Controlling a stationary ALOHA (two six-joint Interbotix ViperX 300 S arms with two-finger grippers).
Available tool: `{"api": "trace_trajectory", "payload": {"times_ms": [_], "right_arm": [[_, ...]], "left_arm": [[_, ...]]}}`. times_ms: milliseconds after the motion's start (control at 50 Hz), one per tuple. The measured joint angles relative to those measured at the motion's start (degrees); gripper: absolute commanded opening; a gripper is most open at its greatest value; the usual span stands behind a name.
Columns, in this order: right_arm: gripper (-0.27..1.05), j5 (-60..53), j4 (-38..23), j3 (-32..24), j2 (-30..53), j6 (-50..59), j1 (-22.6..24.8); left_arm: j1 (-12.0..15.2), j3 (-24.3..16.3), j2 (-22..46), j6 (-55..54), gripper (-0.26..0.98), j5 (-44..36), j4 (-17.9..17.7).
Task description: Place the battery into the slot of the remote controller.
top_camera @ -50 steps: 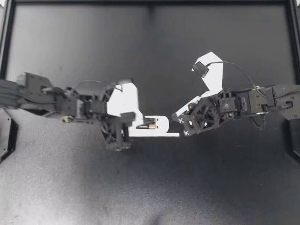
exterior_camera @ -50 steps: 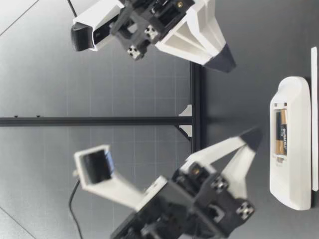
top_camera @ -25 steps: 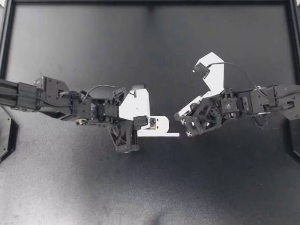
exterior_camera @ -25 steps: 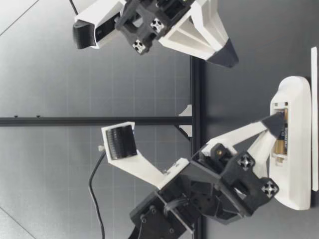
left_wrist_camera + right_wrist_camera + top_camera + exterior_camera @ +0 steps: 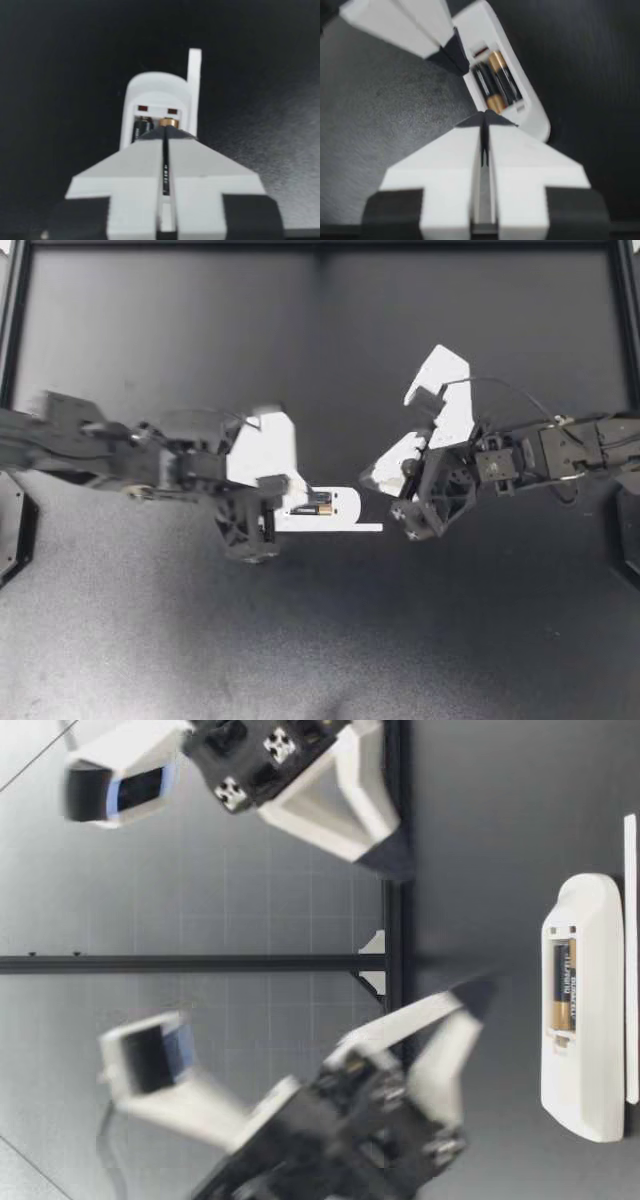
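Observation:
The white remote (image 5: pixel 345 506) lies on the black table with its back up and its battery slot uncovered. Two batteries (image 5: pixel 497 80) lie side by side in the slot (image 5: pixel 563 986). My left gripper (image 5: pixel 288 487) is shut and empty, its tip hanging above the remote's slot end; in the left wrist view its tip (image 5: pixel 165 129) hides part of the batteries (image 5: pixel 170 122). My right gripper (image 5: pixel 375 478) is shut and empty too, held off the remote's slot end and higher above the table (image 5: pixel 395 860). In the low view my left gripper (image 5: pixel 475 995) is blurred and clear of the remote (image 5: pixel 585 1070).
A thin white strip (image 5: pixel 345 528) lies flat along the remote's side (image 5: pixel 630 960). A black frame rail (image 5: pixel 320 245) borders the table at the back and sides.
Half a second ago my left gripper's tip pressed on the battery in the slot; it has since pulled back and lifted off. My right gripper has risen and turned slightly.

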Motion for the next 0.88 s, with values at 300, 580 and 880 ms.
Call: {"api": "trace_trajectory", "payload": {"times_ms": [300,580,880], "right_arm": [[-0.11,-2.02,-7.29,-1.05,-0.09,-9.23,0.0],[-0.11,-3.78,-7.29,-1.23,-0.18,-15.29,0.18],[-0.11,-3.52,-7.29,-1.32,0.09,-15.21,0.26]], "left_arm": [[0.0,2.9,-7.47,0.62,-0.14,-0.97,0.0],[0.0,3.52,-9.23,0.97,-0.14,-0.97,0.26],[-0.09,3.6,-9.14,0.97,-0.14,-0.79,0.35]]}}
